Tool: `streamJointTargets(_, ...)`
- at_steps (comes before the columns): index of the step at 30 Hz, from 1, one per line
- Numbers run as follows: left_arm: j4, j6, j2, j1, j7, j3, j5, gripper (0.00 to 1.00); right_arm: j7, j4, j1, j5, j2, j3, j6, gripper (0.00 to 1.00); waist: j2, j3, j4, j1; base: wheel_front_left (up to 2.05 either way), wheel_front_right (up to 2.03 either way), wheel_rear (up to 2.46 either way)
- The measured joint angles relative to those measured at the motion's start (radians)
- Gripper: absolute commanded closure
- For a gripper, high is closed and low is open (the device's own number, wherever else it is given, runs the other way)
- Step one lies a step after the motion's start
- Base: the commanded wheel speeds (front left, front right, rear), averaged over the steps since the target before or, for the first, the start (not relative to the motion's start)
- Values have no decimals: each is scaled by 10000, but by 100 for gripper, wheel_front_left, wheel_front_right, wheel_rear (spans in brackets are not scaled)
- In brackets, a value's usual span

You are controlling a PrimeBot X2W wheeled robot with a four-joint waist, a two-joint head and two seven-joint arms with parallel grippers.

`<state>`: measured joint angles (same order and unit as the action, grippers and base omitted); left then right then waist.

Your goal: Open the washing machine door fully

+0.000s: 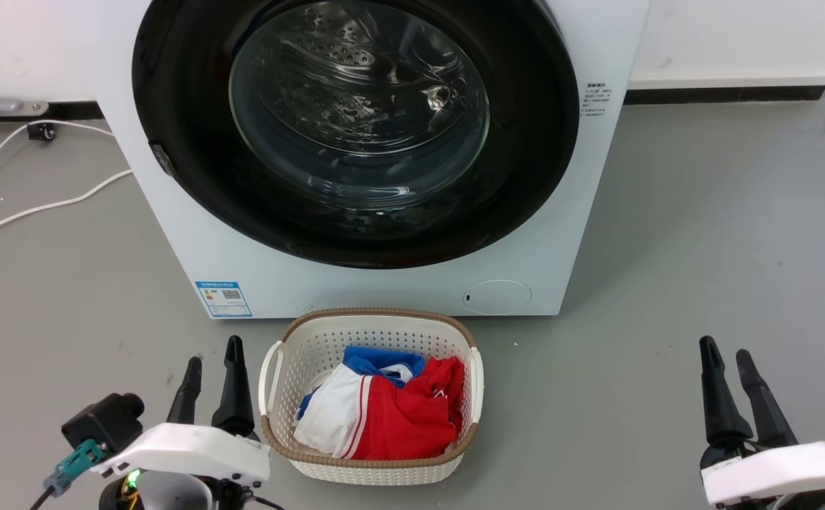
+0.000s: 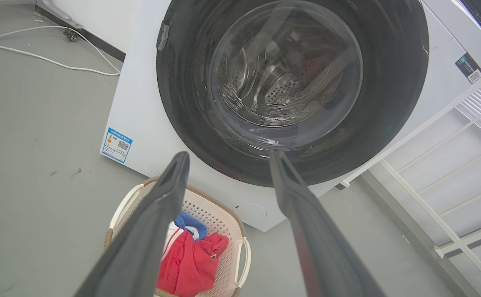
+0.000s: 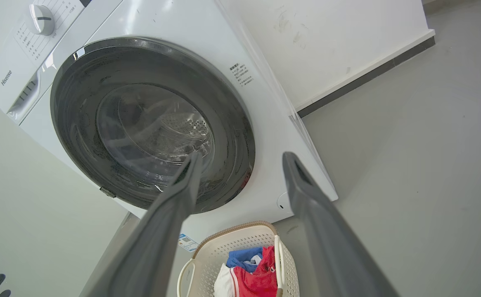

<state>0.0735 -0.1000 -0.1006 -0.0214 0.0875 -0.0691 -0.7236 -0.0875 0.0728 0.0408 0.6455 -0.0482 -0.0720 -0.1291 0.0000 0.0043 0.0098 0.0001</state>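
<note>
Left gripper point(image 1: 214, 352) and right gripper point(image 1: 725, 348) stood at the near edge of the grey floor point(image 1: 702, 248), one on each side of the laundry basket point(image 1: 377, 312). Each had its two dark fingers spread apart and held nothing. Both were well short of the washing machine point(image 1: 398, 290).

The white basket sat on the floor just in front of the machine's lower front edge and held a red garment point(image 1: 405, 418), a white one point(image 1: 331, 418) and a blue one point(image 1: 384, 360).

The washing machine door point(image 1: 525, 142), a glossy black disc with a clear glass bowl point(image 1: 359, 106) at its centre, lay closed and flush against the machine's front. The perforated drum showed through the glass.

A blue label point(image 1: 223, 298) marked the front's lower left corner and a small round flap point(image 1: 497, 297) its lower right. A white cable point(image 1: 44, 205) trailed over the floor to the machine's left.
</note>
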Motion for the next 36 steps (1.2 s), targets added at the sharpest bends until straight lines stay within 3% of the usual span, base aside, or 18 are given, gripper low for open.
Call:
streamJointTargets(17,-336,-499,-286,171,483,-667,1831,0,-483,-408,289,-2090,-2,42,0,0,0,-23,37,0,0,0,0)
streamJointTargets(36,-554,-433,-261,374,949,-932,3530,0,-972,-792,586,-3672,-2,86,-2,0,0,-36,86,0,0,0,0)
